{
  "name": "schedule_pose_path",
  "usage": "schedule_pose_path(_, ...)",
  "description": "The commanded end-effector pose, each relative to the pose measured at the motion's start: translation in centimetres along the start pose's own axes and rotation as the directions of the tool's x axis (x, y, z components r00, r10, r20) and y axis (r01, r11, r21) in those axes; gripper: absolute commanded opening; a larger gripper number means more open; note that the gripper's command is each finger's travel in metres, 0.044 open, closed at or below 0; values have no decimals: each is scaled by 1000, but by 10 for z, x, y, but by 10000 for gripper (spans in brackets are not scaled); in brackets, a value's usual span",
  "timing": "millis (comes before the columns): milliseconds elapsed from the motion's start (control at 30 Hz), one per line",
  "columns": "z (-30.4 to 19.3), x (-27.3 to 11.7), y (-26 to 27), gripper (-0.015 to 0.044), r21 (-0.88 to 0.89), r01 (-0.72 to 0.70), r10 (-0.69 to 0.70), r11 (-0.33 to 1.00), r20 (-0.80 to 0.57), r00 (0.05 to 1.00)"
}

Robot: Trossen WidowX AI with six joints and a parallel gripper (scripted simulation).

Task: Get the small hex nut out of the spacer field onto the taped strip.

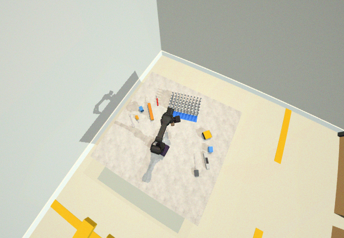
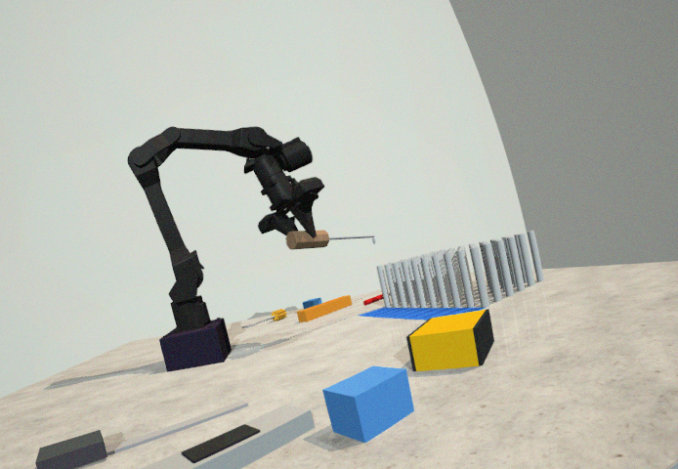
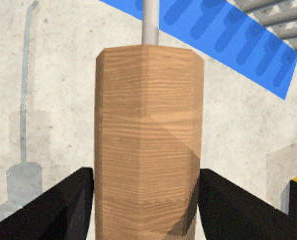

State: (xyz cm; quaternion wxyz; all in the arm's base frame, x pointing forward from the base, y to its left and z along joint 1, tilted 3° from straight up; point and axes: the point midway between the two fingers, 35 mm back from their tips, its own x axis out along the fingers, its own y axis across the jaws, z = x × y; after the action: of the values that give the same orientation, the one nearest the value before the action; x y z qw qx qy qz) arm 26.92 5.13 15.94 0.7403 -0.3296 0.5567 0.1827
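My gripper [image 2: 305, 233] [image 3: 146, 179] is shut on the wooden handle of a hook tool [image 1: 172, 124] [image 2: 308, 239] [image 3: 148, 125]. The tool is held well above the table, roughly level, with its thin shaft toward the spacer side. Its short tip bends down in the exterior view, and the wrist view cuts the tip off. The metal spacers [image 1: 186, 102] [image 2: 475, 277] [image 3: 288, 17] stand upright in rows. The blue taped strip [image 1: 186, 116] [image 2: 417, 313] [image 3: 280, 85] lies in front of them. The arm covers the strip's left end in the top view. I cannot make out the nut.
A yellow block [image 1: 206, 134] [image 2: 444, 345] and a blue block [image 1: 210, 149] [image 2: 373, 404] stand right of the arm, near a dark-handled tool [image 1: 196, 173] [image 2: 71, 450] and a grey bar [image 1: 207, 165] [image 2: 295, 423]. An orange bar [image 1: 150, 111] [image 2: 325, 308] and a red-handled tool [image 1: 157, 101] [image 2: 373, 299] lie left of the field.
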Motion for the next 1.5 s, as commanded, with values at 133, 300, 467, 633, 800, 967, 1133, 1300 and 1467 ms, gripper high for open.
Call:
schedule_pose_path(133, -33, 2, -21, 0, 259, 84, -79, 962, -28, 996)
schedule_pose_path(300, -42, 3, -26, 0, 323, 106, -98, 940, -42, 994)
schedule_pose_path(467, -42, 3, -26, 0, 323, 106, -98, 940, -42, 994)
schedule_pose_path(633, -41, 18, -26, 0, 324, 107, -99, 940, -41, 994)
schedule_pose_path(800, -41, 46, -23, 0, 324, 107, -99, 940, -41, 994)
schedule_pose_path(967, -44, 75, -17, 0, 324, 107, -100, 940, -41, 994)
schedule_pose_path(1133, -49, 100, -10, 0, 324, 107, -100, 940, -40, 994)
schedule_pose_path(1300, -57, 124, -1, 0, 323, 107, -100, 940, -40, 994)
schedule_pose_path(1467, -68, 146, 9, 0, 323, 107, -100, 940, -40, 994)
